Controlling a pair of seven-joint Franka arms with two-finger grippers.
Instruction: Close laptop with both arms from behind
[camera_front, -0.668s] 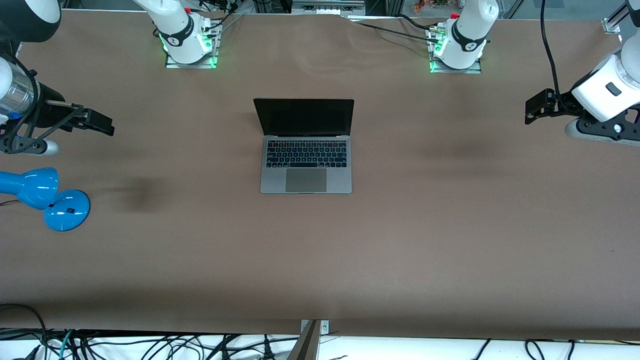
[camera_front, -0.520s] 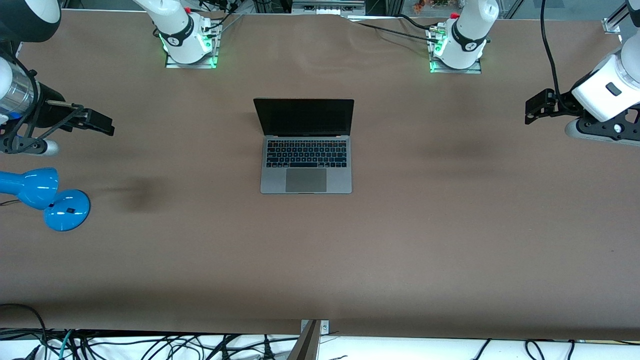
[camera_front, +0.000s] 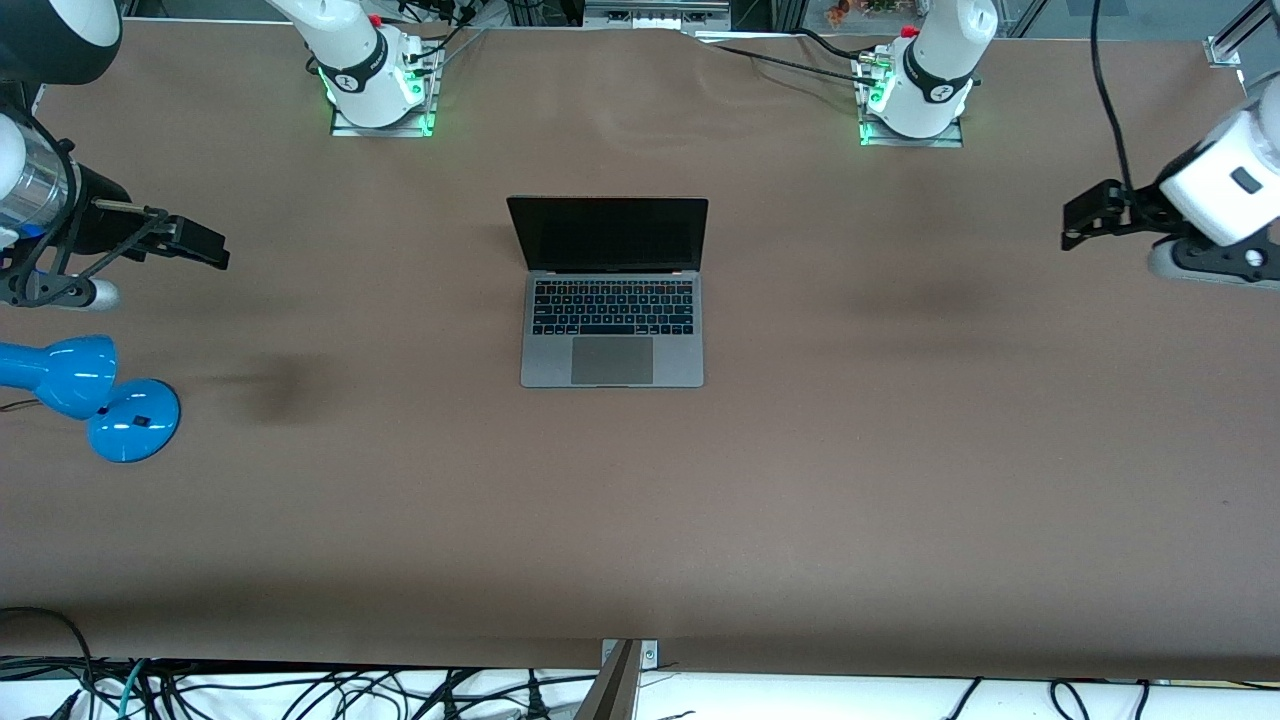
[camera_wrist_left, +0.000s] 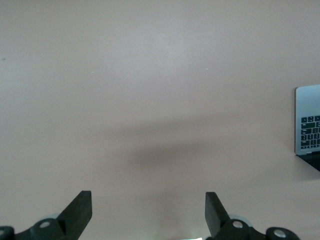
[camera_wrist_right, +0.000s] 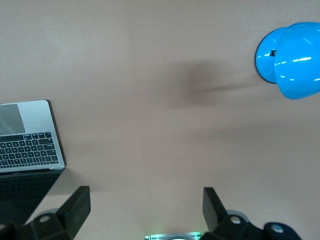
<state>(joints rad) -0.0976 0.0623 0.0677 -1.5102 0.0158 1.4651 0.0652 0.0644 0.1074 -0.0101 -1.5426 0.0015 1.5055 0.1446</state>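
The laptop (camera_front: 612, 292) sits open mid-desk (camera_front: 640, 520), screen upright, untouched. Toward the right arm's end stands a blue lamp (camera_front: 90, 395). The left pincer (camera_front: 1080, 215), jaws apart, has shifted slightly over its end of the desk since a moment ago; the right pincer (camera_front: 205, 247), also apart, waits. The closing approach has barely begun

bare table (camera_front: 900, 450) around laptop (camera_front: 612, 300), lamp (camera_front: 95, 395) aside
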